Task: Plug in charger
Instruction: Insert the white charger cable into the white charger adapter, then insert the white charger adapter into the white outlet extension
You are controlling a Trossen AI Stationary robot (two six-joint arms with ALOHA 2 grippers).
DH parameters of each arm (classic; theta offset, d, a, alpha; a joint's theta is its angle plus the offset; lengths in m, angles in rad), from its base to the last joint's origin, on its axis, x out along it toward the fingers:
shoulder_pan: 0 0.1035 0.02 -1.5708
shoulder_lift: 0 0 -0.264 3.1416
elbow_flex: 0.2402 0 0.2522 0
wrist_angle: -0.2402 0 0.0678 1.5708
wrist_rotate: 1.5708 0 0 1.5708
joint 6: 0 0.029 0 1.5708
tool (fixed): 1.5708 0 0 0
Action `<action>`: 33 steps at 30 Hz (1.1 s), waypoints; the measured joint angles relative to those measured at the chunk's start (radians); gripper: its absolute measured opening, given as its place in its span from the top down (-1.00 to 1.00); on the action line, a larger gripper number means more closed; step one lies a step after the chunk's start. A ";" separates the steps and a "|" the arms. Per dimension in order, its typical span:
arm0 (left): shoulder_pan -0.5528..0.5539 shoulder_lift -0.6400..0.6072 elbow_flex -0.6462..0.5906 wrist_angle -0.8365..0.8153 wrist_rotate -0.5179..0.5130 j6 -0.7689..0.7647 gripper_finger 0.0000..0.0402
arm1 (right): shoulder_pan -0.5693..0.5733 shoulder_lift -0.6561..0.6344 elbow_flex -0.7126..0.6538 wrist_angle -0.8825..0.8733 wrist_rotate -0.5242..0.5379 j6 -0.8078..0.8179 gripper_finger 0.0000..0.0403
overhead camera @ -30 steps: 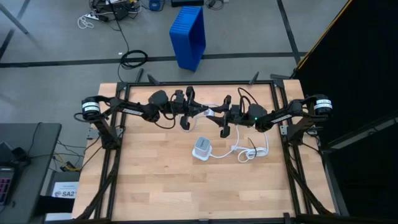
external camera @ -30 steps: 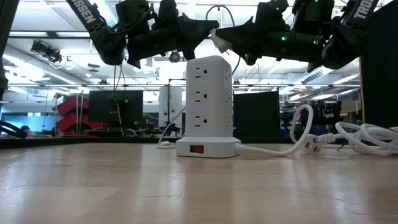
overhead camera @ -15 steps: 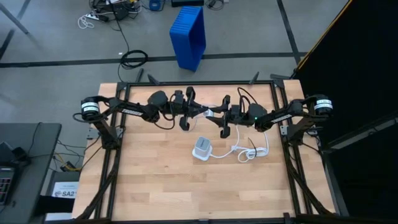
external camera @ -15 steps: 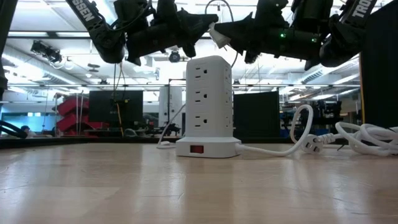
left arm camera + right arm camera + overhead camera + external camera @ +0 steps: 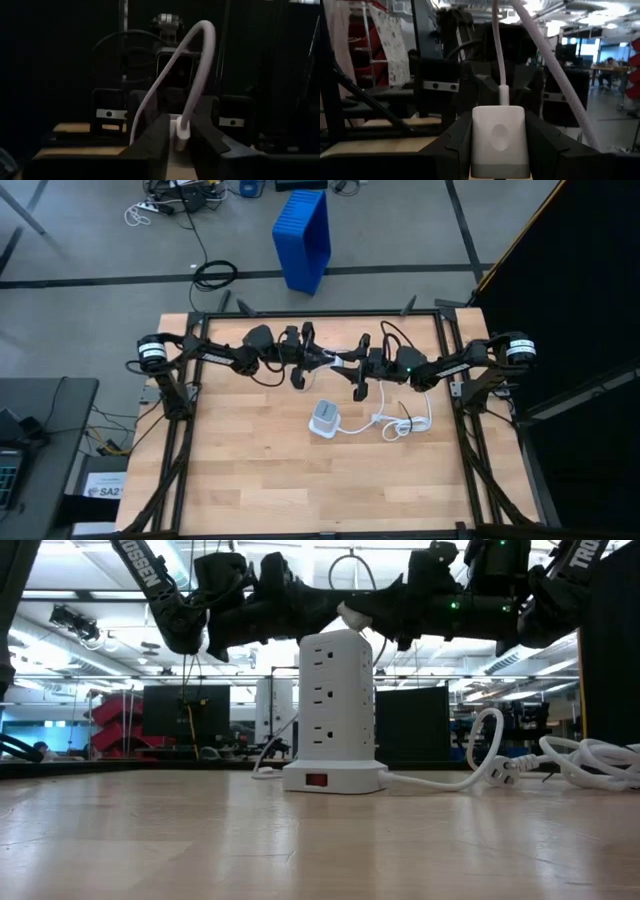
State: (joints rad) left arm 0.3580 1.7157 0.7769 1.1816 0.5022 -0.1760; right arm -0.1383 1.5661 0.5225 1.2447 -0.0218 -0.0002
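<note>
Both arms meet high over the middle of the counter (image 5: 250,470), just above the white tower power strip (image 5: 336,710) standing upright on the wood. The right pincer (image 5: 499,145) has the charger (image 5: 499,140) clamped between its two dark fingers, the pale brick sitting square in the grip with its white cord (image 5: 496,45) rising straight up from the top edge. In the low view the charger (image 5: 350,612) hangs in the air just above the strip's top, not touching it.

The left pincer (image 5: 179,137) faces it from the other side, fingers parted only a little, with a small white cable plug (image 5: 181,135) sitting between them; whether they actually squeeze it, I cannot tell. A thin white cable (image 5: 172,70) arches up from that plug.

From above, the two pincers nearly touch tip to tip. On the counter, the strip's own lead (image 5: 480,755) loops off to one side.
</note>
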 joint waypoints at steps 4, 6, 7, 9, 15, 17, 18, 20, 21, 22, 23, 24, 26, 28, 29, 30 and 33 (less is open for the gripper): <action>0.026 0.000 0.000 -0.004 0.020 -0.020 0.44 | -0.002 -0.002 0.002 -0.022 0.001 0.000 0.46; 0.034 0.000 0.000 0.000 0.026 -0.035 0.35 | -0.005 -0.002 0.002 -0.022 -0.002 -0.001 0.46; 0.038 0.000 0.000 0.003 0.028 -0.038 0.31 | -0.007 -0.002 0.002 -0.022 -0.004 -0.001 0.46; 0.041 0.000 0.000 0.004 0.041 -0.042 0.25 | -0.010 -0.002 0.002 -0.025 -0.009 -0.001 0.46; 0.042 -0.004 0.002 0.013 0.106 -0.065 0.13 | -0.008 -0.002 0.000 -0.008 -0.043 -0.003 0.46; 0.042 -0.004 0.002 0.027 0.146 -0.066 0.10 | -0.008 -0.001 -0.001 -0.009 -0.043 -0.002 0.46; 0.042 -0.004 0.002 0.035 0.154 -0.066 0.09 | -0.008 -0.001 -0.001 -0.009 -0.043 -0.001 0.46; 0.041 -0.005 0.003 0.044 0.176 -0.064 0.07 | -0.008 -0.001 -0.001 -0.009 -0.047 0.000 0.46; 0.041 -0.005 0.003 0.045 0.186 -0.062 0.05 | -0.008 -0.001 -0.001 -0.009 -0.055 0.000 0.46; 0.042 -0.005 0.003 0.043 0.194 -0.055 0.04 | -0.008 -0.001 -0.001 -0.009 -0.060 0.006 0.46; 0.042 -0.005 0.003 0.042 0.199 -0.044 0.02 | -0.008 0.000 -0.001 -0.010 -0.062 0.011 0.46; 0.042 -0.005 0.003 0.043 0.205 -0.041 0.00 | -0.008 0.000 -0.002 -0.010 -0.062 0.016 0.46; 0.042 -0.005 0.003 0.044 0.224 -0.037 -0.04 | -0.008 0.000 -0.002 -0.010 -0.065 0.022 0.46; 0.042 -0.005 0.003 0.040 0.235 -0.022 -0.09 | -0.008 0.000 -0.002 -0.010 -0.087 0.028 0.46; 0.042 -0.005 0.003 0.033 0.239 -0.004 -0.12 | -0.009 0.000 -0.002 -0.009 -0.101 0.038 0.46; 0.041 -0.005 0.004 0.027 0.241 0.019 -0.14 | -0.013 0.000 -0.001 -0.008 -0.117 0.053 0.46; 0.041 -0.005 0.004 0.023 0.242 0.086 -0.22 | -0.033 0.001 0.012 -0.009 -0.190 0.129 0.46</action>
State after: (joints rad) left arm 0.3992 1.7103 0.7807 1.2046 0.7442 -0.0899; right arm -0.1713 1.5673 0.5350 1.2362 -0.2122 0.1287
